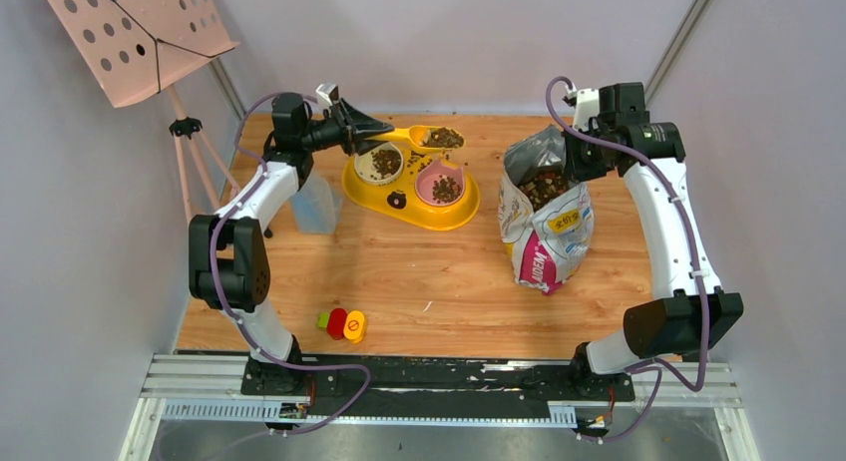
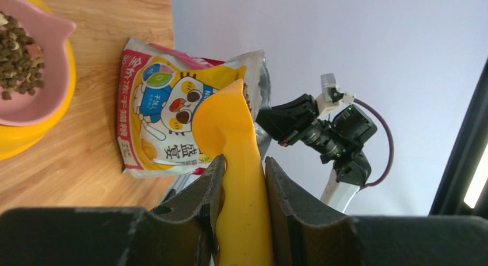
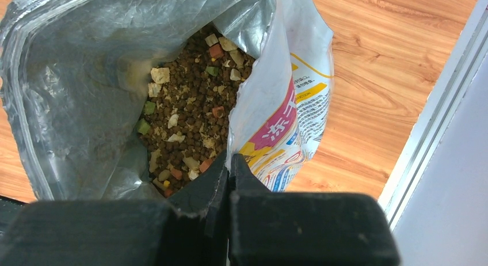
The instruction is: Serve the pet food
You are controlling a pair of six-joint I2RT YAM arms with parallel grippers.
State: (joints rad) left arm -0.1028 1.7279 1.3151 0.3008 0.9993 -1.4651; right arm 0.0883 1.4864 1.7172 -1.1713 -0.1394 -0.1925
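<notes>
A printed foil bag (image 1: 547,227) stands open, right of the yellow feeder (image 1: 424,215). A yellow scoop (image 1: 404,134) hangs above the feeder's far edge.

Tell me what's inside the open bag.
Dark brown kibble mixed with pale, green and orange bits lies in the bag. The foil walls hide how deep it goes, and the right gripper, shut on the rim, covers the right edge.
</notes>
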